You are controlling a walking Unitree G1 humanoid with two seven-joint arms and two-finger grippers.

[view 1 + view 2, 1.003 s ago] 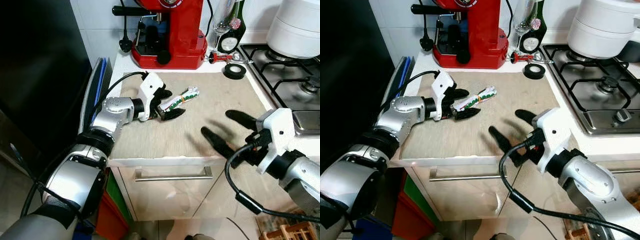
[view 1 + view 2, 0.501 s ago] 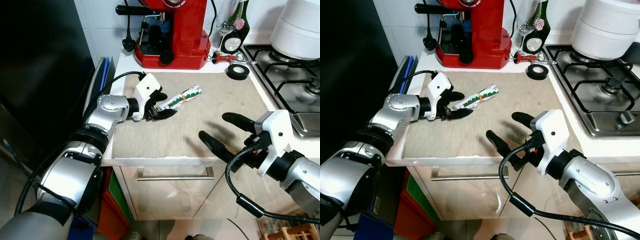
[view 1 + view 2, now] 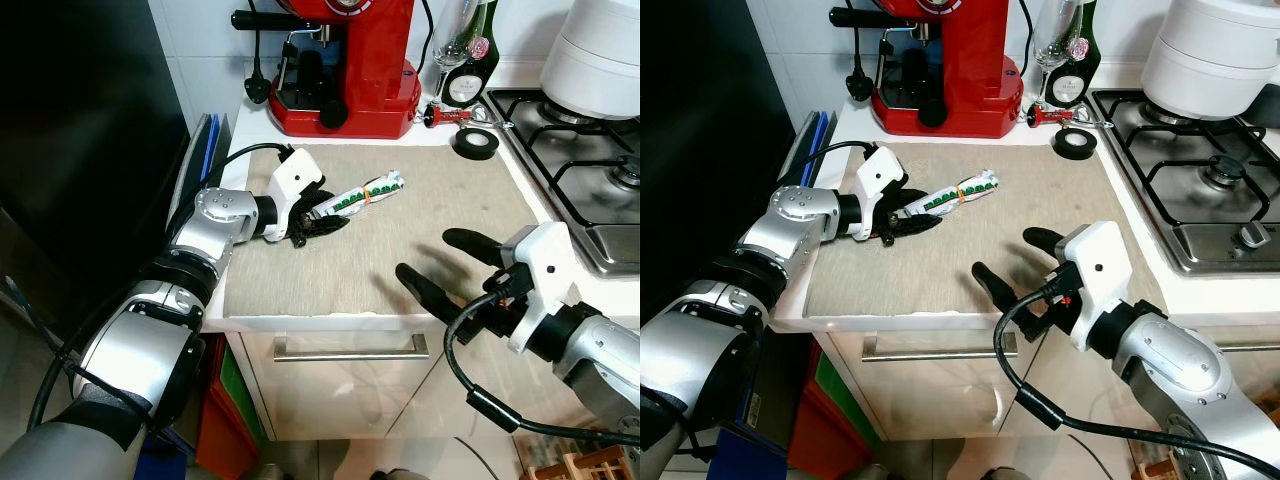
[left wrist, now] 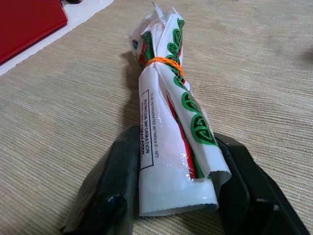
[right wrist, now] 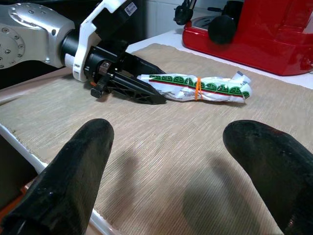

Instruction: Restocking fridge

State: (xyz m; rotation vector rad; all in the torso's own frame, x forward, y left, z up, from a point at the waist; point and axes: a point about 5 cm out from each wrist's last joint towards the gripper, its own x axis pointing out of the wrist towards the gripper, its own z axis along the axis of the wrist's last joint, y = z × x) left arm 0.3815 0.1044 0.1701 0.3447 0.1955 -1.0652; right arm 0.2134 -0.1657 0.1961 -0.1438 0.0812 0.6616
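Observation:
A rolled white packet (image 3: 367, 191) with green and red print and an orange rubber band lies on the beige mat (image 3: 440, 205) on the counter. My left gripper (image 3: 324, 216) lies low on the mat, shut on the packet's near end. In the left wrist view both black fingers (image 4: 120, 176) press against the sides of the packet (image 4: 168, 122). My right gripper (image 3: 446, 266) hovers open over the mat's front edge, well to the right of the packet, with nothing between its fingers (image 5: 80, 166).
A red coffee machine (image 3: 345, 60) stands at the back, with a wine glass and bottle (image 3: 465, 55) beside it. A black tape roll (image 3: 472, 143) lies near the gas hob (image 3: 590, 170), which carries a white pot (image 3: 600, 55). The black fridge (image 3: 80, 150) is left of the counter.
The left gripper's fingers have closed from open onto the packet's near end. The right gripper has stayed nearly still. The camera shifted slightly after the oldest frames.

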